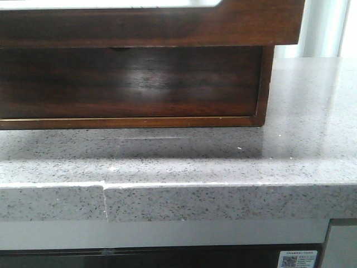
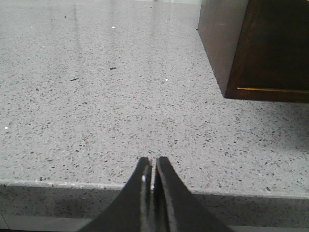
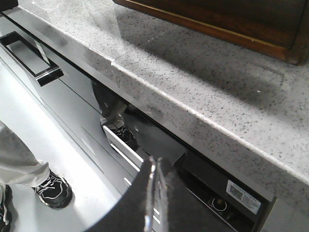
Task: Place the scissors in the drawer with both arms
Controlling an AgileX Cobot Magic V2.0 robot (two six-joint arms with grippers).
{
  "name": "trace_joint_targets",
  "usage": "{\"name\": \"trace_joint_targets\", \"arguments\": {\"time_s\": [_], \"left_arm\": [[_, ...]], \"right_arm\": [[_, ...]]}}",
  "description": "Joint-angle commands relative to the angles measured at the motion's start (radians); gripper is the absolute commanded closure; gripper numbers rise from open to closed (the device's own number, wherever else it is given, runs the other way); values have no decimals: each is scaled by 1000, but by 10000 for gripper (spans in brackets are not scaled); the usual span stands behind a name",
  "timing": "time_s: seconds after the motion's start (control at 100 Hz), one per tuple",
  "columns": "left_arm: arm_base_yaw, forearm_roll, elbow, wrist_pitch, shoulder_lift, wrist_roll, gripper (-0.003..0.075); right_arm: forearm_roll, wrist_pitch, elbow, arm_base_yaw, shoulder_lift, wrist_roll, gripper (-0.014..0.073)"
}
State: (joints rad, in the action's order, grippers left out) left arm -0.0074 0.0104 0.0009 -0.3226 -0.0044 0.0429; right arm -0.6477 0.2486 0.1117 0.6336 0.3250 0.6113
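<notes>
The scissors are not in any view. The dark brown glossy drawer point(image 1: 150, 27), with a pale cutout along its top edge, is at the top of the front view and stands forward over the lower part of the wooden cabinet point(image 1: 128, 84). Neither gripper shows in the front view. My left gripper point(image 2: 152, 162) is shut and empty, just over the front edge of the counter, to the left of the cabinet's corner point(image 2: 270, 53). My right gripper point(image 3: 157, 162) is shut and empty, out in front of the counter's edge and below it.
The grey speckled counter point(image 1: 234, 162) carries the cabinet; its front edge has a seam point(image 1: 104, 198). Below it are glossy appliance fronts with a handle point(image 3: 34, 60) and a QR sticker point(image 1: 298, 259). A person's shoe point(image 3: 53, 191) is on the floor.
</notes>
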Motion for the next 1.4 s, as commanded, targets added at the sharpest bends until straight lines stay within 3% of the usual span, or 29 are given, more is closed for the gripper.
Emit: {"name": "trace_joint_targets", "arguments": {"time_s": [0.0, 0.31, 0.41, 0.45, 0.5, 0.56, 0.63, 0.68, 0.94, 1.07, 1.21, 1.39], "left_arm": [[3, -10, 20, 68, -29, -3, 742], [3, -10, 20, 68, -29, -3, 742], [3, -10, 20, 68, -29, -3, 742], [3, -10, 20, 68, -29, -3, 742], [3, -10, 20, 68, -29, -3, 742], [3, -10, 20, 68, -29, -3, 742], [3, -10, 20, 68, -29, -3, 742], [3, -10, 20, 68, -29, -3, 742], [3, -10, 20, 68, -29, -3, 742], [3, -10, 20, 68, -29, -3, 742], [3, -10, 20, 70, -29, -3, 742], [3, -10, 20, 70, -29, -3, 742]], "right_arm": [[-15, -53, 25, -1, 5, 7, 635], [-11, -69, -5, -1, -5, 12, 635], [26, -173, -41, -7, -20, 4, 635], [37, -216, -57, -16, -30, -60, 635], [147, -279, -75, -31, -44, -205, 635], [369, -361, -98, -59, -60, -408, 635], [571, -461, -130, -102, -74, -555, 635], [635, -531, -154, -138, -84, -606, 635], [692, -477, -151, -368, -229, -611, 635], [692, -306, -151, -476, -359, -611, 635], [695, -146, -151, -600, -354, -618, 635], [695, -52, -151, -678, -354, -618, 635]]}}
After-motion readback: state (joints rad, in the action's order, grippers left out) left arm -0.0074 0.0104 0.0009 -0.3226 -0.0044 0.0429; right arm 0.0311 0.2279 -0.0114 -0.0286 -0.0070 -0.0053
